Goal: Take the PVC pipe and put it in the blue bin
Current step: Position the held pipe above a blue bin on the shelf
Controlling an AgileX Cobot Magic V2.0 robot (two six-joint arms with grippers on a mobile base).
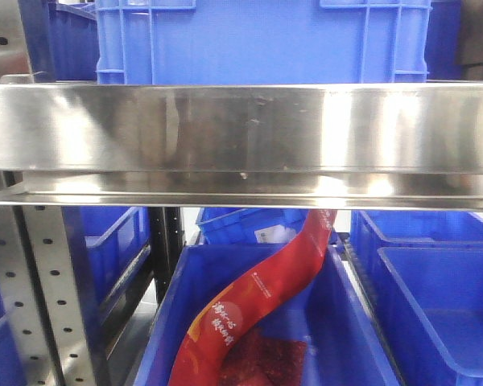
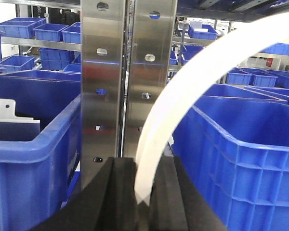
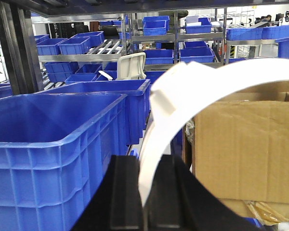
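A white, curved PVC pipe point(image 2: 183, 82) arcs up and to the right out of my left gripper point(image 2: 143, 163), whose black jaws are shut on its lower end. A large blue bin point(image 2: 241, 159) stands just right of that gripper. In the right wrist view a white curved pipe point(image 3: 207, 82) with a thicker joint rises likewise from my right gripper point(image 3: 145, 161), shut on it. A big blue bin point(image 3: 53, 144) stands to its left. Neither gripper nor the pipe shows in the front view.
A perforated steel upright point(image 2: 106, 72) stands straight ahead of the left gripper, with another blue bin point(image 2: 33, 159) to its left. A cardboard box point(image 3: 245, 144) is right of the right gripper. In front, a steel shelf beam point(image 1: 241, 137) spans above a bin point(image 1: 338, 322) holding a red printed strip point(image 1: 266, 289).
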